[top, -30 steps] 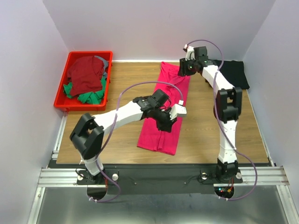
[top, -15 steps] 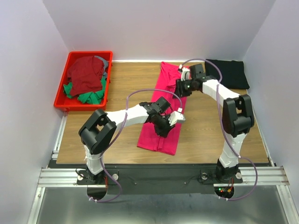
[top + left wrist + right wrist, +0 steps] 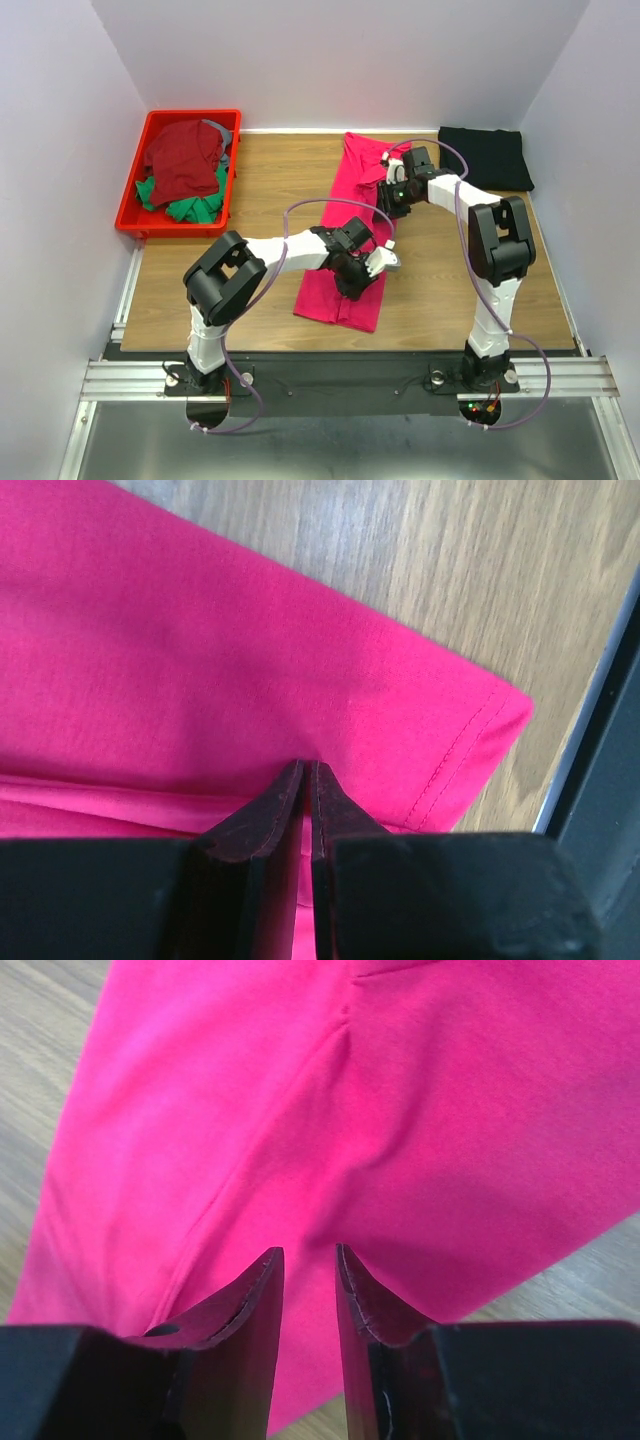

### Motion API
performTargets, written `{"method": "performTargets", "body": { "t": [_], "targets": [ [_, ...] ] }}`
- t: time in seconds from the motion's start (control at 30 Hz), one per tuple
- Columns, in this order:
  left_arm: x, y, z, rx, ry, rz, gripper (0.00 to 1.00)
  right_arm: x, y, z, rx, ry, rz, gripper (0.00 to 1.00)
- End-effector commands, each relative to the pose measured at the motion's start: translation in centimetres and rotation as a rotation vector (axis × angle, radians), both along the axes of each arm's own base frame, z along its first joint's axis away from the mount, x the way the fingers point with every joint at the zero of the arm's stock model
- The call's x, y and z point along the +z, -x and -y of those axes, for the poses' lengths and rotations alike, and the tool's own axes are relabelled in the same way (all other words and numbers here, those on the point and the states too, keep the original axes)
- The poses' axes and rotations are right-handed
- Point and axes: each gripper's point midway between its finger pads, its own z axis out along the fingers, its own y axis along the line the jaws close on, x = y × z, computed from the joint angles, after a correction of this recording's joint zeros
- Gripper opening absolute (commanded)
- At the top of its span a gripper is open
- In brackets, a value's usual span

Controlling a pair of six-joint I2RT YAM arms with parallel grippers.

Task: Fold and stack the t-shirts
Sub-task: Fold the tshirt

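A bright pink-red t-shirt (image 3: pixel 350 215) lies folded into a long strip down the middle of the table. My left gripper (image 3: pixel 350 282) is low on its near part. In the left wrist view the jaws (image 3: pixel 308 765) are pinched together on the pink cloth beside the hemmed corner (image 3: pixel 480 720). My right gripper (image 3: pixel 388 206) rests on the shirt's right edge further back. Its fingers (image 3: pixel 308 1252) stand a little apart, tips down on the pink cloth (image 3: pixel 300 1110). A folded black t-shirt (image 3: pixel 486 158) lies at the back right.
A red plastic bin (image 3: pixel 135 190) at the back left holds a dark red shirt (image 3: pixel 185 155) and green cloth (image 3: pixel 195 208). Bare wood shows on both sides of the pink shirt. Walls close in at the left, back and right.
The right arm came forward from the shirt's far end down onto its right edge, and its jaws narrowed. The left gripper came down onto the shirt, still pinched.
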Motion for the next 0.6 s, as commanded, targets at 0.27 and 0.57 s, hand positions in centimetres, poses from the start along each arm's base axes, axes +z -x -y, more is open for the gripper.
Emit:
{"method": "performTargets", "body": {
  "t": [0.27,0.57],
  "targets": [
    [1.8,1.5,-3.8,-0.004,-0.057,0.051,0.17,-2.2,-0.2,1.0,-0.001,0.064,0.006,0.32],
    [2.0,2.4,-5.8,-0.013,-0.083,0.054,0.17,-3.2,-0.7,1.8,0.014,0.115,0.024,0.32]
  ]
}}
